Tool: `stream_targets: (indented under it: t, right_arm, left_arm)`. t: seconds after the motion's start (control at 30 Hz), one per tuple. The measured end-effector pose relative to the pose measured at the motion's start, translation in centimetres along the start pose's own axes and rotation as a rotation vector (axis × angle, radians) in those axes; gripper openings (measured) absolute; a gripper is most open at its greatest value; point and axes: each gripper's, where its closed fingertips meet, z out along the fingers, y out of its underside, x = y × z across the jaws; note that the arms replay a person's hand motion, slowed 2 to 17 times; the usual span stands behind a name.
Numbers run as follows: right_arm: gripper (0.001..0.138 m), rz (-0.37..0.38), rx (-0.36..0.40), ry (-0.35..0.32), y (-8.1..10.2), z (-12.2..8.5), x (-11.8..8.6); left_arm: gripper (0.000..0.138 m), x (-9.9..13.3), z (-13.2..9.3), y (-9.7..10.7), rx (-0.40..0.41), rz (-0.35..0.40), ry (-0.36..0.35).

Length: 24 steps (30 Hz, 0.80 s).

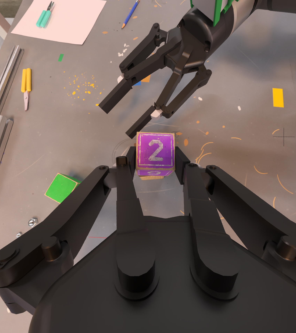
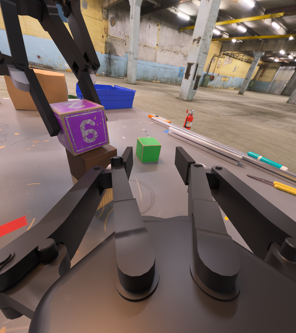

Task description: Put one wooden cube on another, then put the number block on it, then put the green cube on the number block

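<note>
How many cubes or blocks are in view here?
4: dark wooden cube on light wooden cube; number block, tilted, atop them in left gripper; green cube on table.

Matte black gripper point(image 1: 155, 158), green wrist bracket point(image 1: 217, 10)

Bare tabletop point(image 2: 154, 189) lies open between the right gripper point(image 2: 153, 162) and the green cube point(image 2: 148, 149), while the block stack point(image 2: 91, 162) crowds its left.

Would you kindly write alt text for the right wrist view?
The left end effector grips a purple number block, tilted on a dark wooden cube stacked on a lighter one. The right end effector is open, facing a green cube on the table.
</note>
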Motion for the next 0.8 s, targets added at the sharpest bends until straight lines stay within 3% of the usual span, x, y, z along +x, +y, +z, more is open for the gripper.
stream_targets:
  t: [0.8]
  right_arm:
    - [0.063, 0.017, 0.01, -0.001, -0.17, -0.13, 0.13]
  left_arm:
    - [0.051, -0.08, 0.15, 0.29, -0.019, -0.01, -0.001]
